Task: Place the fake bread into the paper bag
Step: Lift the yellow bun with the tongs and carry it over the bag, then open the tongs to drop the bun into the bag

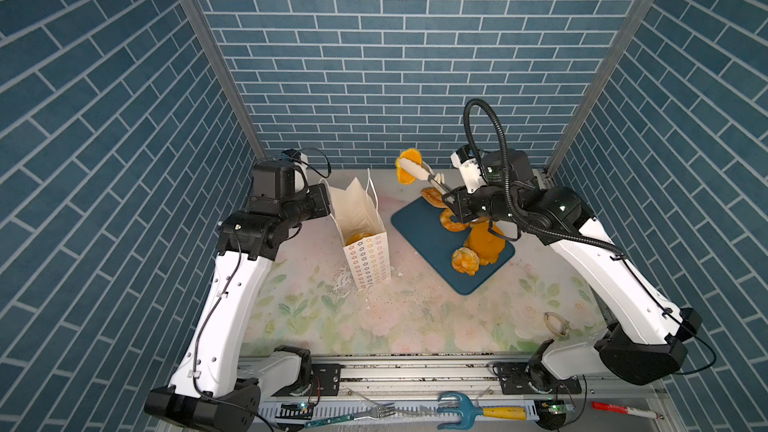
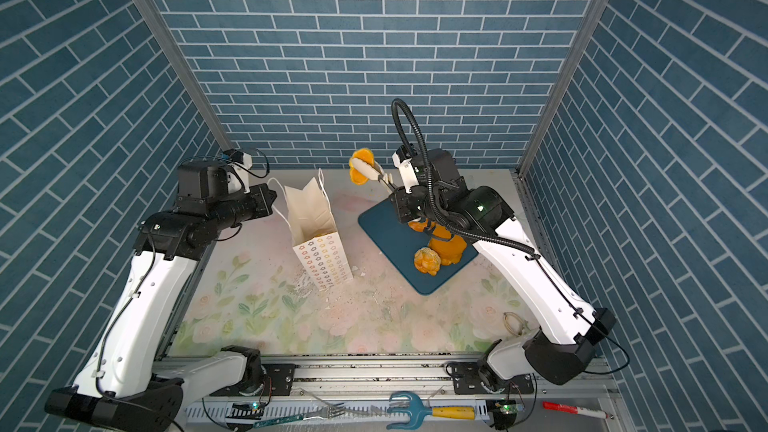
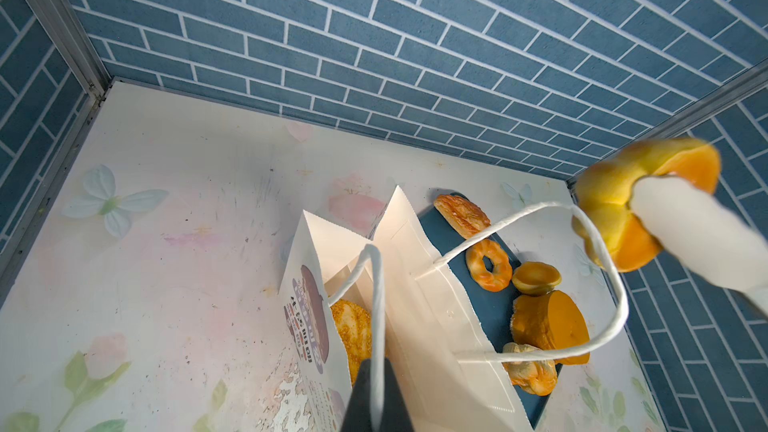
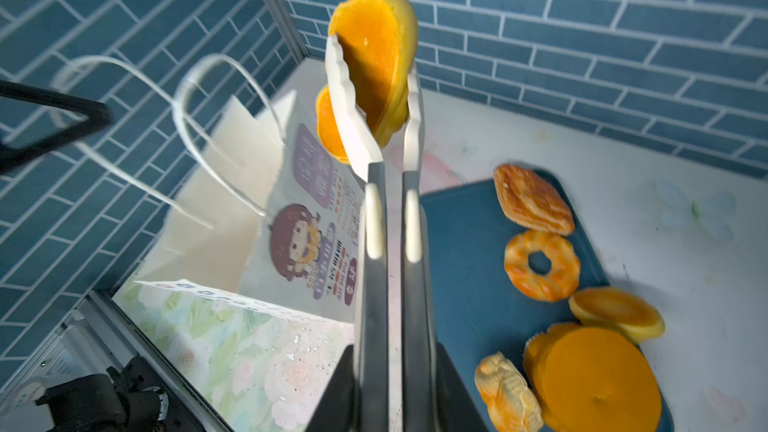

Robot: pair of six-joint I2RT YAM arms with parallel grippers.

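Your right pincer [image 1: 454, 201] is clamped on the grey arms of the tongs [image 4: 374, 284]. Their white tips squeeze one piece of fake bread [image 4: 370, 56] out ahead of the pincer, raised in the air near the paper bag [image 1: 368, 261]. Your left pincer [image 3: 376, 398] is closed on a cord handle [image 3: 377, 305] of the bag, which stands just beside it. One other pastry is already in the bag; the rest lie on the blue tray [image 1: 415, 222] beneath the right pincer.

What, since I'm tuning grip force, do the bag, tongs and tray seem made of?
Bag: matte white paper, judging by sharp creases and a zigzag-cut rim. Tongs: grey, dull-sheened arms, probably metal; white scalloped tips, likely plastic or silicone. Tray: dark teal, matte, probably plastic; can't be sure.
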